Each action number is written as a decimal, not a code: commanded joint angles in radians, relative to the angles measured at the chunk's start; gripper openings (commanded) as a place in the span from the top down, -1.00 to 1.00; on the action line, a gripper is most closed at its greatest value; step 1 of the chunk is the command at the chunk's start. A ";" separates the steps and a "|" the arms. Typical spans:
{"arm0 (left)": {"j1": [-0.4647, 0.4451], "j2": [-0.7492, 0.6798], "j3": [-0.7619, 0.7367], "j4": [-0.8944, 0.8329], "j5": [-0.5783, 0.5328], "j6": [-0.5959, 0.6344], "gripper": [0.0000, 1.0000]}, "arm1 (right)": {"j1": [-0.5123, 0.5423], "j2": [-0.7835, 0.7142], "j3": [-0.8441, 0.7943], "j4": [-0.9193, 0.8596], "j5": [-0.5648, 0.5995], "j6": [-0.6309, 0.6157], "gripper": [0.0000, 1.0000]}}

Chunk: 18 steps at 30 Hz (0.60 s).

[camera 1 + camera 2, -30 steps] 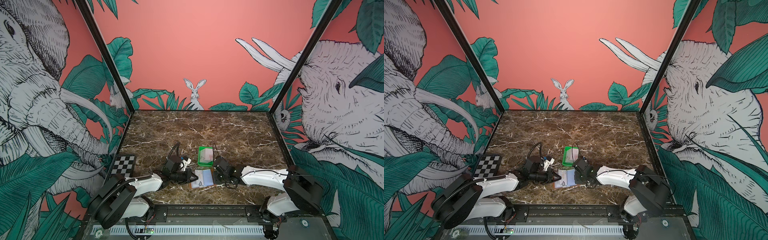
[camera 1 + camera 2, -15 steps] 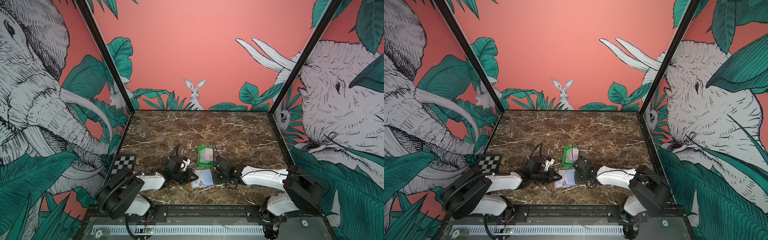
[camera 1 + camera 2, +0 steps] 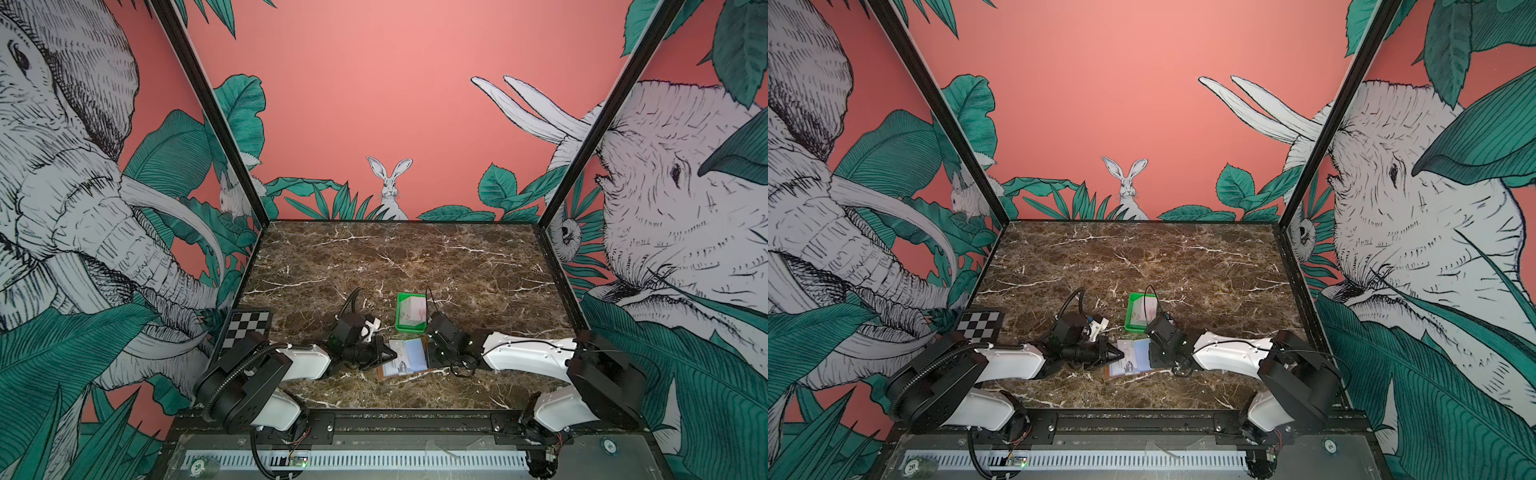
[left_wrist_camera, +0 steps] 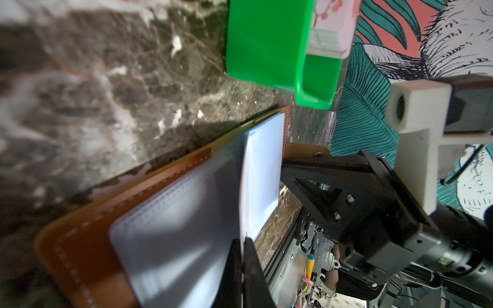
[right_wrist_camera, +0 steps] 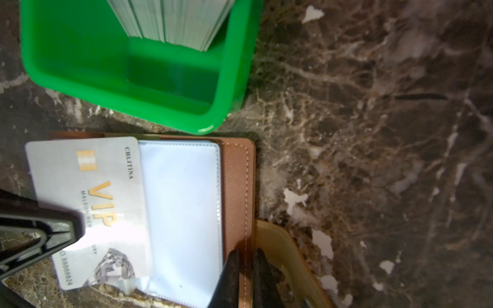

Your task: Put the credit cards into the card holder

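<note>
Lab robot cell: black frame (image 3: 199, 112) boxing printed mural walls (image 3: 374, 83), marble-look table (image 3: 395, 257), checkerboard target (image 3: 248, 328), two arms (image 3: 303, 363) mounted on a rail (image 3: 415, 422) at the front edge.

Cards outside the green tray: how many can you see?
1: the VIP card in the left gripper, at the sleeve mouth of the card holder. Others may hide inside sleeves.
</note>
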 commanded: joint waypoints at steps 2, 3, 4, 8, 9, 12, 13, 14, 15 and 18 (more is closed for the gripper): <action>0.004 -0.001 -0.034 -0.028 -0.008 -0.033 1.00 | -0.005 0.001 -0.015 -0.006 0.017 -0.006 0.77; 0.003 -0.004 -0.041 -0.019 -0.009 -0.041 1.00 | -0.005 0.002 -0.015 -0.003 0.017 -0.004 0.77; 0.002 -0.007 -0.043 -0.016 -0.007 -0.045 1.00 | -0.004 0.001 -0.015 -0.002 0.018 -0.005 0.77; 0.003 -0.014 -0.044 -0.022 0.001 -0.052 1.00 | -0.005 0.006 -0.015 0.002 0.017 -0.005 0.77; 0.002 -0.014 -0.042 -0.020 0.004 -0.051 1.00 | -0.005 0.005 -0.015 0.001 0.019 -0.005 0.77; 0.002 -0.004 -0.037 -0.006 0.021 -0.047 1.00 | -0.005 0.005 -0.018 0.004 0.017 -0.003 0.78; 0.003 0.002 -0.033 -0.002 0.027 -0.043 1.00 | -0.005 0.007 -0.020 0.004 0.018 -0.003 0.78; 0.002 0.012 -0.033 0.013 0.033 -0.045 1.00 | -0.004 0.007 -0.018 0.005 0.016 -0.003 0.78; 0.002 0.021 -0.032 0.024 0.038 -0.046 1.00 | -0.005 0.006 -0.019 0.008 0.016 -0.003 0.78; 0.002 0.053 -0.033 0.069 0.051 -0.057 1.00 | -0.005 0.006 -0.020 0.007 0.016 -0.002 0.78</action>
